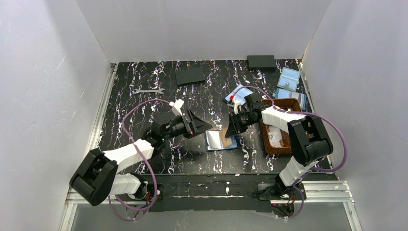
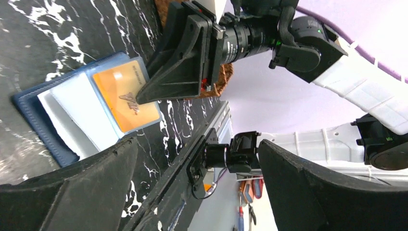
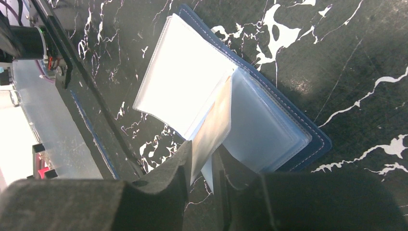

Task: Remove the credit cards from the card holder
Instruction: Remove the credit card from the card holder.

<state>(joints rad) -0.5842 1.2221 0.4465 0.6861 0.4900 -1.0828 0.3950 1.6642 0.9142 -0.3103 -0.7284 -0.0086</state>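
The card holder [image 1: 220, 141] lies spread open and flat on the black marbled table [image 1: 144, 110], slightly toward 5 o'clock from the table's middle. Its pale inner pockets face up. The orange card [image 2: 120, 91] sits in the pocket leaf on the side nearer the right arm.

The right gripper [image 3: 202, 154] is at the holder's 1 o'clock corner, with its jaws only a narrow slot apart. The free edge of the orange card and a clear pocket leaf fill that slot. I cannot tell whether the fingers actually press on the card. The right arm reaches in from 4 o'clock, its forearm running over the brown woven tray [image 1: 264, 139], with the wrist bent down toward the holder.

The left gripper [image 1: 201, 122] is at the holder's 9 o'clock, just beside it, with its jaws spread wide and nothing between them. The left arm stretches low across the table from 7 o'clock, its fingers pointing toward the holder.

Farther off, pale blue pouches [image 1: 289, 78] lie at 1 o'clock from the holder, a black pad [image 1: 190, 75] at 11 o'clock, and a wrench [image 1: 149, 90] at 10 o'clock.
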